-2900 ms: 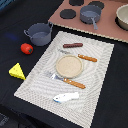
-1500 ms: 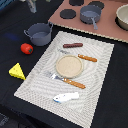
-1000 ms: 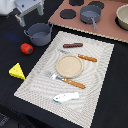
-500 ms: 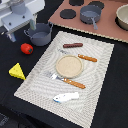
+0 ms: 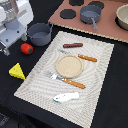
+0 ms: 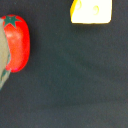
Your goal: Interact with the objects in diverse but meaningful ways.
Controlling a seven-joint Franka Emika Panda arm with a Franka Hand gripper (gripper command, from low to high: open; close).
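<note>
Black tabletop fills most of my exterior view, with a pale woven placemat (image 5: 95, 85) laid across the middle and a brown board (image 5: 111, 31) at the far side. On that board I see a grey saucepan (image 5: 90, 13) among dark round burner discs, and a tan bowl (image 5: 123, 16) at the far right edge. My arm's white gripper (image 5: 12, 30) sits at the far left of the exterior view, above the table just left of the grey two-handled pot (image 5: 39, 33), and its fingers are spread wide open. Near the pot, the red tomato (image 5: 26, 48) rests on the bare black surface, and the yellow cheese wedge (image 5: 17, 71) lies nearer to me, apart from it. On the mat, the round tan plate (image 5: 68, 65) is central, with the brown sausage (image 5: 73, 45) beyond it, an orange-handled knife (image 5: 85, 57) at its right and an orange-handled fork (image 5: 67, 81) on its near side. Closest to me on the mat lies the white-and-blue fish-like piece (image 5: 66, 97). My wrist view shows the tomato (image 6: 14, 42), green star-shaped top visible, and the holed cheese wedge (image 6: 90, 11) against the dark table.
</note>
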